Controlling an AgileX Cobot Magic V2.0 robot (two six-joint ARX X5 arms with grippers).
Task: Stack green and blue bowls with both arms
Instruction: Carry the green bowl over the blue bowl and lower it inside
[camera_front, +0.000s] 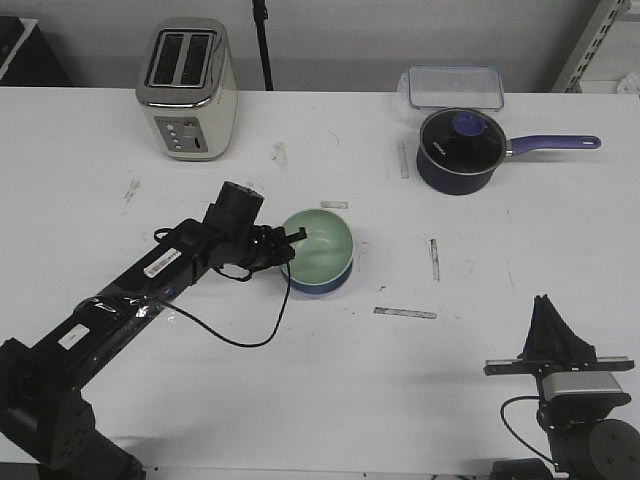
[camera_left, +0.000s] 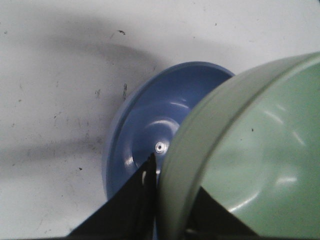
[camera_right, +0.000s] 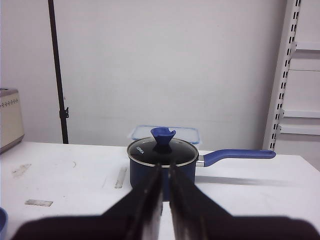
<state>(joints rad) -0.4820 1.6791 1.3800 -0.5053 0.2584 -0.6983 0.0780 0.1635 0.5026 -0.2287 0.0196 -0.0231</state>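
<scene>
The pale green bowl (camera_front: 320, 243) is tilted over and partly inside the light blue bowl (camera_front: 318, 284), which stands on the table near the middle. My left gripper (camera_front: 288, 246) is shut on the green bowl's near left rim. In the left wrist view the green bowl (camera_left: 255, 150) has its rim between the jaws of the left gripper (camera_left: 174, 181), with the blue bowl (camera_left: 150, 120) behind it. My right gripper (camera_front: 553, 330) is shut and empty at the front right, far from the bowls; it also shows in the right wrist view (camera_right: 165, 170).
A toaster (camera_front: 186, 88) stands at the back left. A dark blue saucepan (camera_front: 460, 150) with a purple handle and a clear lidded box (camera_front: 454, 86) are at the back right. Tape strips (camera_front: 405, 313) lie on the white table (camera_front: 400, 400).
</scene>
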